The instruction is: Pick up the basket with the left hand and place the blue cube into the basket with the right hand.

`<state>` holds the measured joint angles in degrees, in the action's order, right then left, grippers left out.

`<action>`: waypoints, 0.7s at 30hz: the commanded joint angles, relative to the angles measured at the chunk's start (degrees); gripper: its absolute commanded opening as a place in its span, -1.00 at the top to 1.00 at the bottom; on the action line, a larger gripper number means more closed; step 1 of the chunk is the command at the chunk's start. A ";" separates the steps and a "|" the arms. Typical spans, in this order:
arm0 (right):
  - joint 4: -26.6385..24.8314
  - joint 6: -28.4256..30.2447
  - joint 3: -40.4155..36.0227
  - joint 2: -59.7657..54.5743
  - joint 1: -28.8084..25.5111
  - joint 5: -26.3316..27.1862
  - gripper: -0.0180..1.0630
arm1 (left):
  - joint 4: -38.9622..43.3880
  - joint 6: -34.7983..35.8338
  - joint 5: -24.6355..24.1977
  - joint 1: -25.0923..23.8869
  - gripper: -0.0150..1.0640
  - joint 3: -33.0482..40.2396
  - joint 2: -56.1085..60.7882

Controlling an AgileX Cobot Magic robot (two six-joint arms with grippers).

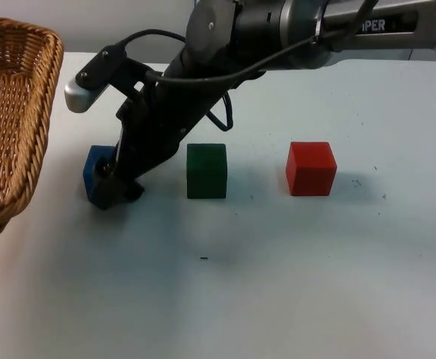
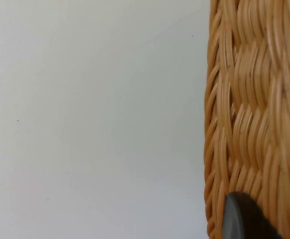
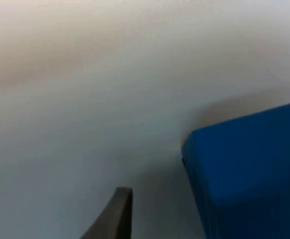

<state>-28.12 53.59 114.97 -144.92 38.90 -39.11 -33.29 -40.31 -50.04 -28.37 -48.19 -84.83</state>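
The blue cube (image 1: 94,170) rests on the white table left of centre. My right gripper (image 1: 111,187) has come down over it, open, and its fingers hide the cube's right side. In the right wrist view the blue cube (image 3: 249,174) stands close beside one dark fingertip (image 3: 116,214), with a strip of table between them. The woven wicker basket (image 1: 12,112) hangs large at the far left, raised off the table. My left gripper's fingertip (image 2: 244,219) lies against the basket wall (image 2: 256,114), shut on its rim.
A green cube (image 1: 206,170) sits just right of the blue one, close to the right arm's forearm. A red cube (image 1: 311,168) stands further right. The bare white table (image 1: 225,284) stretches toward the front.
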 commanded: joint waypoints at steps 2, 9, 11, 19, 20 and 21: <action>-0.62 0.76 0.54 0.12 0.24 1.24 -0.87 | -2.08 -0.20 -0.66 -0.09 0.97 -0.68 0.20; -0.62 0.76 0.54 0.12 0.24 2.46 -0.76 | -2.08 -0.20 -0.66 -0.09 0.97 -0.68 0.20; -0.62 0.76 0.54 0.12 0.24 2.57 -0.70 | -2.08 -0.20 -0.66 -0.09 0.97 -0.68 0.20; -0.27 0.76 0.54 0.12 0.24 2.32 -0.50 | -2.23 -0.20 -0.78 -0.09 0.97 -0.68 0.20; -0.27 0.76 0.54 0.12 0.24 2.32 -0.42 | -2.23 -0.20 -0.78 -0.09 0.97 -0.68 0.20; -0.27 0.76 0.54 0.12 0.24 2.32 -0.42 | -2.23 -0.20 -0.78 -0.09 0.97 -0.68 0.20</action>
<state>-28.39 53.78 114.97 -145.02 38.90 -37.01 -33.42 -40.31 -50.36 -28.37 -48.19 -84.83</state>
